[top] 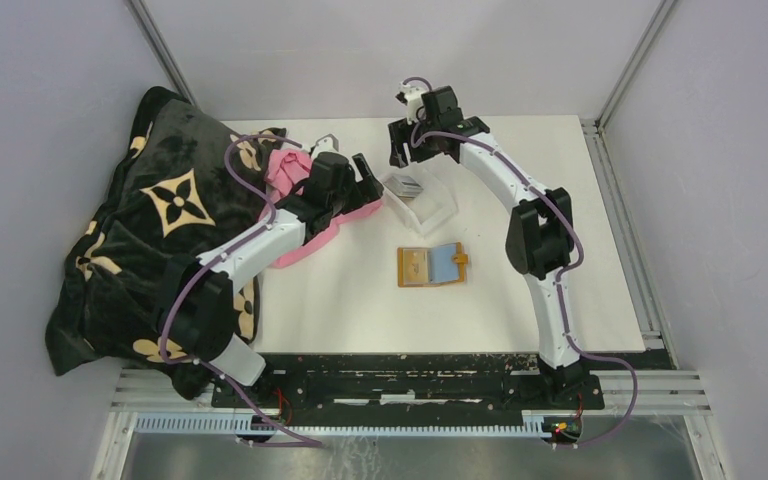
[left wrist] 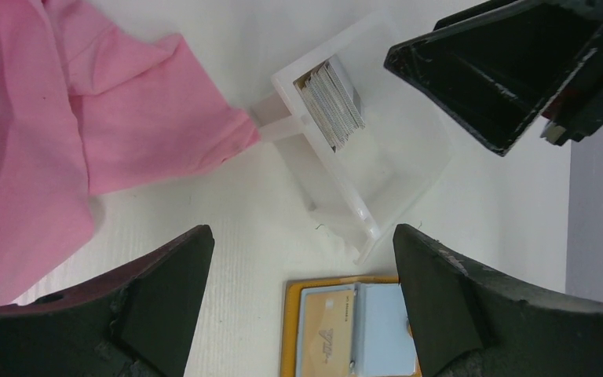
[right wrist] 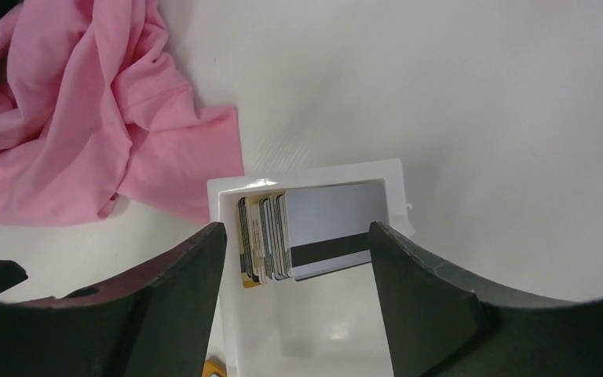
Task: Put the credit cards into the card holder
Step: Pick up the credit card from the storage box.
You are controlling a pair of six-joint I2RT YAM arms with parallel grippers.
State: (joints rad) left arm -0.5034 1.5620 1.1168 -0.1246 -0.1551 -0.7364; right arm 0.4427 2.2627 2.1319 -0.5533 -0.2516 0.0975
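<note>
Right wrist: poised over the clear plastic tray (right wrist: 314,166), right gripper (right wrist: 294,243) spread wide, empty, above the credit cards (right wrist: 330,216) standing on edge inside (thin, glossy, one magnetic stripe). Beside the tray, left gripper (left wrist: 302,243) wide, empty. Orange bifold card holder (top: 432,265) open flat, near side of tray. Picking stage, seemingly; next, pinch one stiff card.

walls (top: 380,50): plain pale grey; table (top: 360,310): white; corner posts (top: 628,62): aluminium; light: even
</note>
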